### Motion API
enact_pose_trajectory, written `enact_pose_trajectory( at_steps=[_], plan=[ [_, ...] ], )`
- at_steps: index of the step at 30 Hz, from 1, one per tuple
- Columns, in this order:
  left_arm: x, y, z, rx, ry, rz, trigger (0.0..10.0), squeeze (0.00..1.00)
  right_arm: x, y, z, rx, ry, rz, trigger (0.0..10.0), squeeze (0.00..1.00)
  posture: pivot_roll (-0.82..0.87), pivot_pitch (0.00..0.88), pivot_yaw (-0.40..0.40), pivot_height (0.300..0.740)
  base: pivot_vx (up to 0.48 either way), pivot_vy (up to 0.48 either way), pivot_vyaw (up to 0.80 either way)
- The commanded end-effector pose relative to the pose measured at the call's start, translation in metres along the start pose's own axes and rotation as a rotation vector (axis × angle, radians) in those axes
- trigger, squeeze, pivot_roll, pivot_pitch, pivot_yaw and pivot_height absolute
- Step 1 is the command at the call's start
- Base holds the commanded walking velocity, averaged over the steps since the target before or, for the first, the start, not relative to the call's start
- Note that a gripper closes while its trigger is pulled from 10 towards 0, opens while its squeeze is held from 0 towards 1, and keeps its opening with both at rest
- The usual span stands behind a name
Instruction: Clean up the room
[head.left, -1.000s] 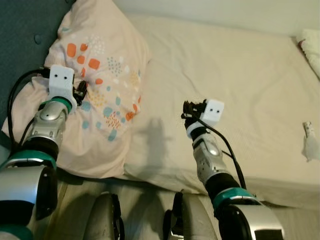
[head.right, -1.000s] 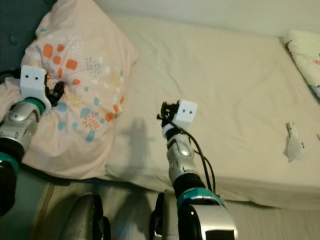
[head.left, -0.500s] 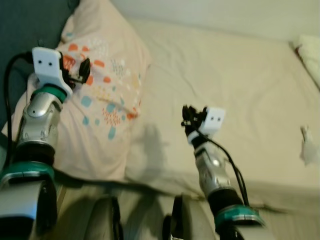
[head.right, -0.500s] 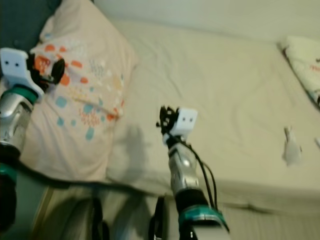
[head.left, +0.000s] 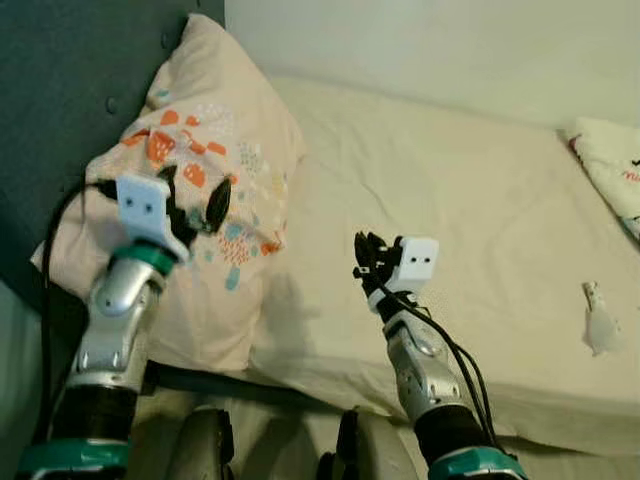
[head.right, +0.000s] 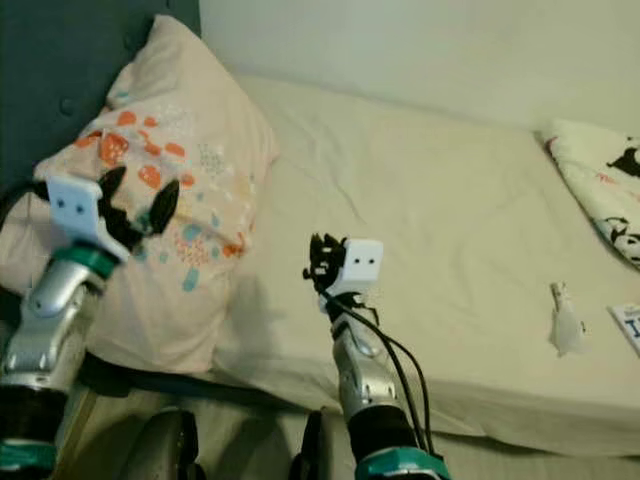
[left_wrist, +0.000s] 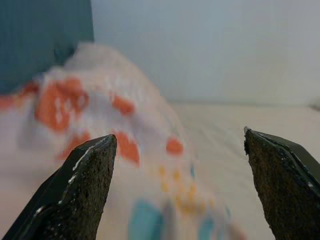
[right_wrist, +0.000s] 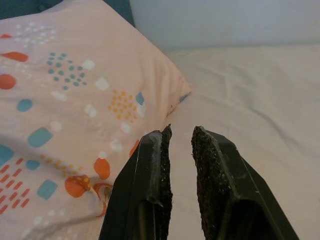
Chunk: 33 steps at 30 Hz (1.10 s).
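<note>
A peach pillow (head.left: 215, 130) with orange and teal prints leans against the dark teal headboard (head.left: 80, 70) at the head of the bed. My left gripper (head.left: 195, 197) hovers over the pillow's middle, open, with nothing between its fingers (left_wrist: 85, 185). My right gripper (head.left: 364, 256) is raised above the cream sheet (head.left: 460, 200) just right of the pillow's edge. It is slightly open and holds nothing, and its fingertips (right_wrist: 162, 145) point toward the pillow (right_wrist: 65, 115). A small crumpled white scrap (head.left: 600, 325) lies on the sheet at the right.
A white cushion (head.right: 600, 190) with black prints lies at the bed's far right, with a piece of paper (head.right: 630, 322) below it. A pale wall (head.left: 430, 45) backs the bed. The mattress front edge (head.left: 330, 385) runs just before my legs.
My left arm has lifted off the pillow and moved right, its fingers now spread above it. The right arm has hardly moved. The view has tilted up, showing more headboard and wall.
</note>
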<state>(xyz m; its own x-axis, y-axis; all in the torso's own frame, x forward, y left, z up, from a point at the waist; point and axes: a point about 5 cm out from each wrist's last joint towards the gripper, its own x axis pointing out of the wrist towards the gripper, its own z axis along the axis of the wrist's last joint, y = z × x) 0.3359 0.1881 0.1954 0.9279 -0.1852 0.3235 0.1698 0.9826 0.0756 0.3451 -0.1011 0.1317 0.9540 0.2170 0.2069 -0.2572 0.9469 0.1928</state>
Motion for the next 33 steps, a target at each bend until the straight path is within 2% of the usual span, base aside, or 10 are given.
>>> enact_pose_trajectory(
  at_steps=[1, 5, 8, 9, 11, 13, 15, 18, 27, 33],
  plan=[
    [-0.001, -0.011, -0.003, 0.008, 0.038, -0.029, 10.0, 0.0, -0.005, -0.005, -0.003, -0.026, 0.022, -0.025, 10.0, 0.0, 0.15, 0.068, -0.079, 0.62, 0.0, 0.0, 0.0],
    [-0.004, -0.019, -0.016, -0.016, 0.125, -0.048, 10.0, 0.0, -0.008, -0.008, -0.006, -0.028, 0.033, -0.053, 10.0, 0.0, 0.15, 0.06, -0.07, 0.62, 0.0, 0.0, 0.0],
    [-0.013, -0.031, -0.026, -0.023, 0.212, -0.053, 10.0, 0.0, -0.019, -0.009, -0.014, -0.037, 0.065, -0.057, 10.0, 0.0, 0.15, 0.052, -0.06, 0.62, 0.0, 0.0, 0.0],
    [-0.013, -0.031, -0.026, -0.023, 0.212, -0.053, 10.0, 0.0, -0.019, -0.009, -0.014, -0.037, 0.065, -0.057, 10.0, 0.0, 0.15, 0.052, -0.06, 0.62, 0.0, 0.0, 0.0],
    [-0.015, -0.039, -0.027, 0.048, 0.211, -0.059, 10.0, 0.0, -0.027, -0.009, -0.022, -0.039, 0.1, -0.055, 10.0, 0.0, 0.15, 0.048, -0.056, 0.62, 0.0, 0.0, 0.0],
    [-0.015, -0.039, -0.027, 0.048, 0.211, -0.059, 10.0, 0.0, -0.027, -0.009, -0.022, -0.039, 0.1, -0.055, 10.0, 0.0, 0.15, 0.048, -0.056, 0.62, 0.0, 0.0, 0.0],
    [-0.016, -0.049, -0.028, 0.021, 0.194, -0.098, 10.0, 0.0, -0.037, -0.009, -0.029, -0.028, 0.125, -0.08, 10.0, 0.0, 0.15, 0.043, -0.037, 0.63, 0.0, 0.0, 0.0],
    [-0.02, -0.054, -0.034, -0.026, 0.218, -0.11, 10.0, 0.0, -0.04, -0.012, -0.03, -0.029, 0.126, -0.115, 10.0, 0.0, 0.14, 0.042, -0.026, 0.64, 0.0, 0.0, 0.0],
    [-0.025, -0.048, -0.035, -0.041, 0.242, -0.045, 10.0, 0.0, -0.04, -0.014, -0.027, -0.05, 0.13, -0.123, 10.0, 0.0, 0.15, 0.036, -0.037, 0.68, 0.0, 0.0, 0.0],
    [-0.02, -0.039, -0.035, -0.029, 0.252, -0.031, 10.0, 0.0, -0.032, -0.014, -0.025, -0.061, 0.131, -0.138, 10.0, 0.0, 0.17, 0.037, -0.032, 0.705, 0.0, 0.0, 0.0]
  ],
)
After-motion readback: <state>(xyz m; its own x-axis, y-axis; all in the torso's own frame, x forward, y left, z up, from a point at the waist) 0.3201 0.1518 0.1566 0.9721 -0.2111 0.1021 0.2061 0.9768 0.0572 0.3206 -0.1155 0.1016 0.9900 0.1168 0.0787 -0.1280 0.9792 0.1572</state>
